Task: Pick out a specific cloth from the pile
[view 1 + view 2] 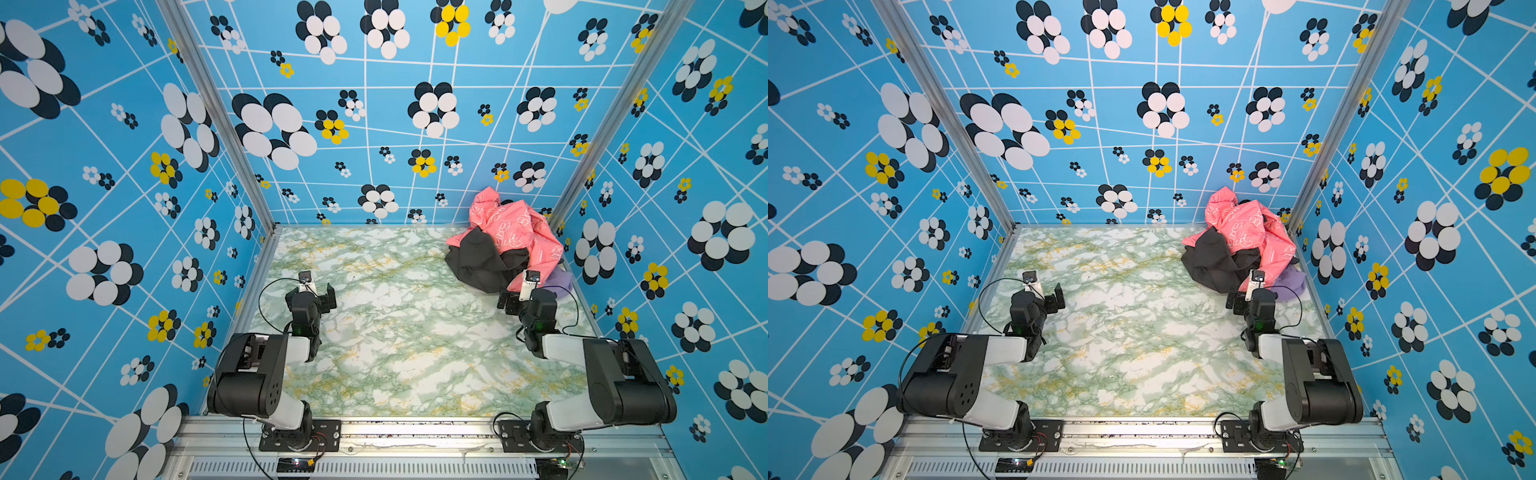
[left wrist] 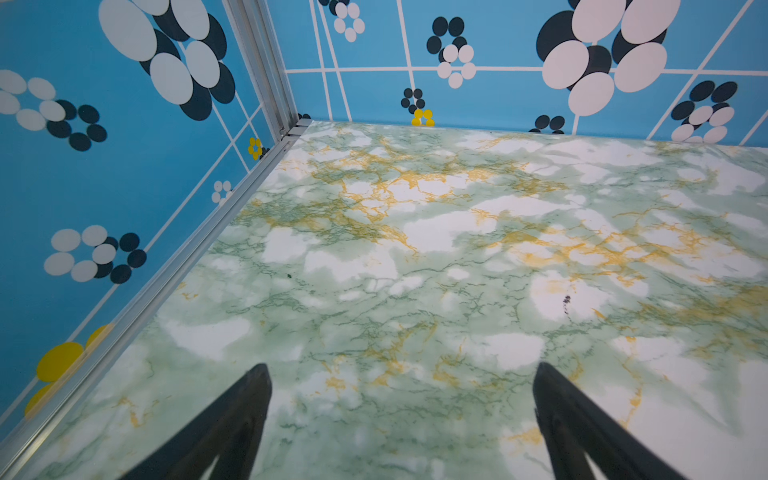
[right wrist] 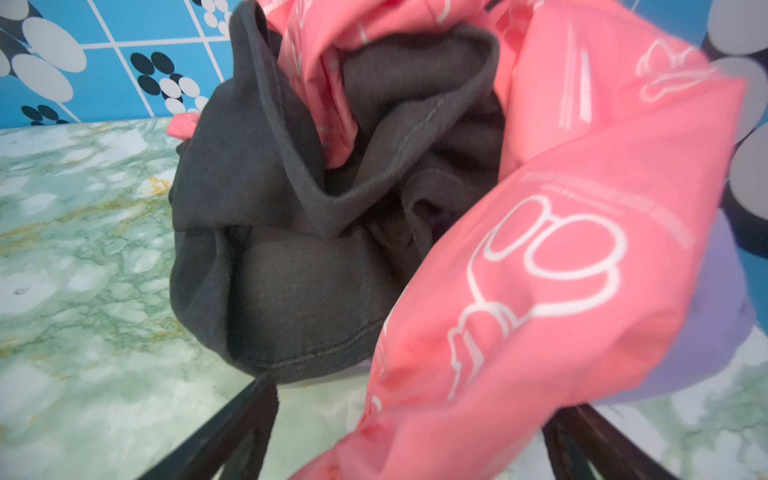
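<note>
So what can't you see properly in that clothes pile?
The lavender cloth is mostly buried under the pink printed cloth in both top views; only a corner shows.
The black cloth is partly covered by pink folds in the right wrist view.
Right gripper: blurred pink fabric fills the gap between its open fingers; whether they touch is unclear.

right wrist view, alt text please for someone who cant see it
A pile of cloths on a green marbled table: a pink cloth with white outline prints draped over a black cloth, a lavender cloth peeking out beneath the pink. The right gripper is open, its dark fingers framing a pink fold close to the camera.
</note>
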`<move>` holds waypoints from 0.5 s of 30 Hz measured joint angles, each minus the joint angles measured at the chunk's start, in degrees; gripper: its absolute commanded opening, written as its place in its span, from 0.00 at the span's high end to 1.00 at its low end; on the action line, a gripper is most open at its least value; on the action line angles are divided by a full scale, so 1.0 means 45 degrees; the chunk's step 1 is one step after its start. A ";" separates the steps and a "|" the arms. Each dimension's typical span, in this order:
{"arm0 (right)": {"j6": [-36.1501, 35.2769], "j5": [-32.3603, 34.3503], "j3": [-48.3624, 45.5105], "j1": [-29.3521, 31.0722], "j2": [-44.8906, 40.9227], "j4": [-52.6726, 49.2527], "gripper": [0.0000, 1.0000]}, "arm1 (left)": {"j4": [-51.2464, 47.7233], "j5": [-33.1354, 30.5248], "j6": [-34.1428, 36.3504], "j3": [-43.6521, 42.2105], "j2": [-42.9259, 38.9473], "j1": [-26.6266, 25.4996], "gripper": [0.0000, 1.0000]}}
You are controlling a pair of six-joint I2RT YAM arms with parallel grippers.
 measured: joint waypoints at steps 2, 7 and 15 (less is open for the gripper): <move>-0.0141 0.0238 0.0389 0.0000 -0.0908 -0.0899 0.01 | -0.0869 -0.0053 0.0068 0.0044 -0.1001 -0.0073 0.01; -0.0442 0.0792 0.0559 0.0000 -0.3371 -0.2506 0.01 | -0.2929 -0.0131 0.0155 0.0335 -0.3648 -0.0073 0.01; -0.0622 0.1268 0.1588 0.0000 -0.5663 -0.5799 0.01 | -0.7067 0.0092 0.0165 0.1797 -0.7203 -0.0034 0.01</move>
